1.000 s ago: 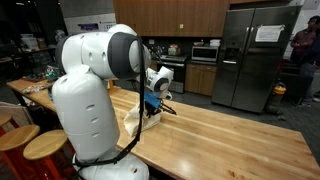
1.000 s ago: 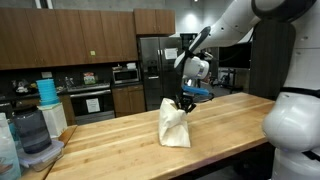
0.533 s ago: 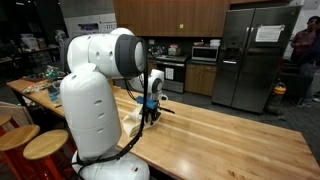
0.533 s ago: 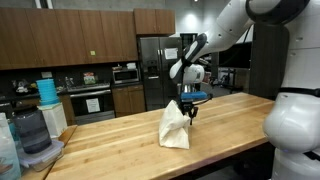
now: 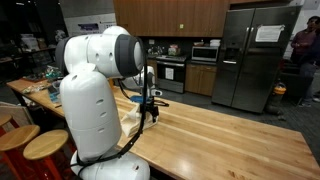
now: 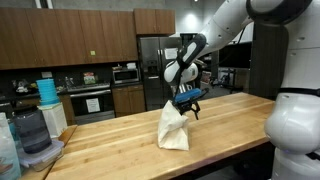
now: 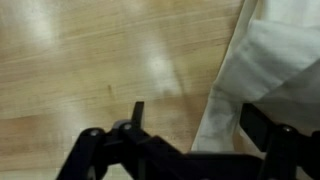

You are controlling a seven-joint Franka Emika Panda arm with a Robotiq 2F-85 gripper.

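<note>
Wrist view: fingers (image 7: 88, 150) released over white bag (image 7: 285, 70) (bag (image 6: 173, 128) upright in an exterior view)

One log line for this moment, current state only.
white cloth: bunched upright on wooden table | claw: open, at its peak | grip: none seen

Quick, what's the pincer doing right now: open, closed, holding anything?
Pincer: open, fingers spread wide in the wrist view, gripping nothing; the edge of the white bag lies loose between them.
</note>
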